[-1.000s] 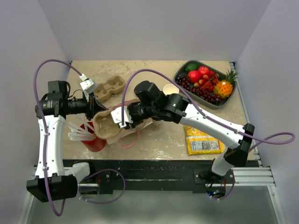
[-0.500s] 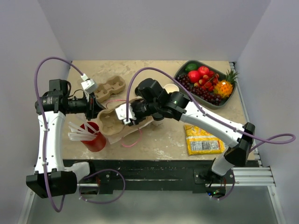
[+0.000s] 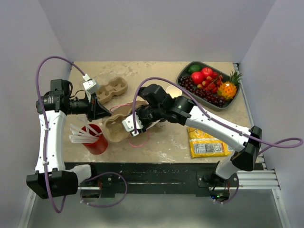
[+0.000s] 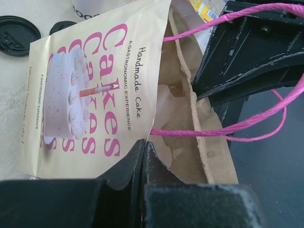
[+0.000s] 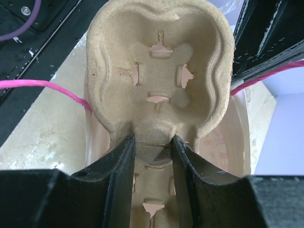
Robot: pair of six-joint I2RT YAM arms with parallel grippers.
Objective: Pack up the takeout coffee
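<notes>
I cannot pick out the takeout coffee for certain, because the right arm covers the table's middle in the top view. A sliver of white cup with dark lettering [image 4: 88, 7] shows at the top edge of the left wrist view, its top cut off. My left gripper [image 3: 99, 111] [image 4: 144, 142] is shut on the rim of a tan paper bag [image 4: 85, 95] printed "Cakes", with pink handles [image 3: 140, 141]. My right gripper [image 3: 129, 126] [image 5: 153, 140] is shut on the middle bridge of a pulp cup carrier [image 5: 156, 61] [image 3: 114, 129] at the bag's mouth.
A second pulp carrier [image 3: 111, 90] lies at the back left and a lidless white cup [image 3: 174, 91] behind the right arm. A fruit tray [image 3: 227, 107] stands back right. A yellow packet [image 3: 205, 143] and a red cup of straws [image 3: 97, 142] sit near the front. Black lids [image 4: 16, 35] lie beyond the bag.
The right wrist has sunk a little and the carrier now lies lower and flatter at the bag's mouth. The left gripper keeps its hold in place.
</notes>
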